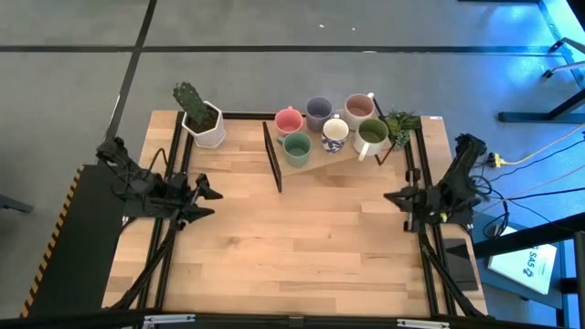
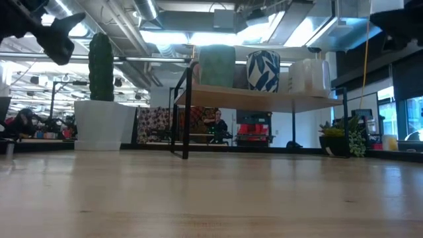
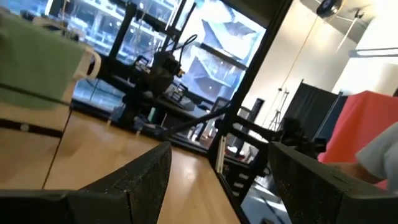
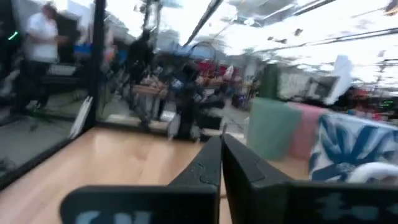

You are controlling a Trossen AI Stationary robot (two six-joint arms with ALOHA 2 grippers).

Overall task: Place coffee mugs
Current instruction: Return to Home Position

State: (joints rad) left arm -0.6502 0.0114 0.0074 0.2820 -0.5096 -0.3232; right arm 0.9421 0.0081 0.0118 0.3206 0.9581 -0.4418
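Observation:
Six coffee mugs stand on their bases in a cluster on a low wooden shelf (image 1: 315, 167) at the table's far middle: pink (image 1: 288, 120), lavender-blue (image 1: 318, 111), mauve (image 1: 358, 108), teal green (image 1: 297, 146), white with blue leaves (image 1: 335, 135) and olive green (image 1: 372, 135). The low view shows the teal mug (image 2: 217, 66) and the white one (image 2: 263, 71) on the shelf top. My left gripper (image 1: 206, 194) (image 3: 219, 149) hovers open at the table's left side. My right gripper (image 1: 393, 196) (image 4: 221, 142) hovers shut at the right side. Both are well clear of the mugs.
A white hexagonal pot with a cactus (image 1: 206, 123) stands at the far left corner. A small green plant (image 1: 399, 123) sits right of the shelf. Black frame rails (image 1: 175, 228) run along the table's left and right sides. The wooden tabletop (image 1: 302, 247) spreads between the arms.

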